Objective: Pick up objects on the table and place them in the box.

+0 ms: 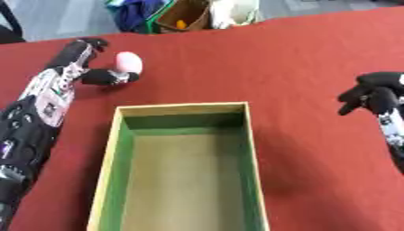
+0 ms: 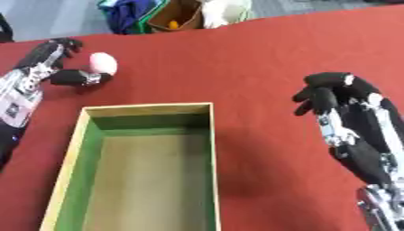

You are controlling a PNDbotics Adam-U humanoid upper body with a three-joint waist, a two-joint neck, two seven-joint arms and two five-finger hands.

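**Left robot hand at the egg**

The left robot hand (image 1: 88,63) lay on the red tabletop (image 1: 300,67) beyond the box (image 1: 117,149)'s far left corner; its thumb lay against a pale pink egg (image 1: 128,62), the fingers apart from it; the box stood open; the right robot hand (image 2: 335,92) hung at the right, fingers curled, holding nothing.

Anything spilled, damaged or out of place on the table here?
Nothing stands out. The box sits flat and empty on the red table, and the left hand is against a pink egg-shaped object. The right hand hangs idle.
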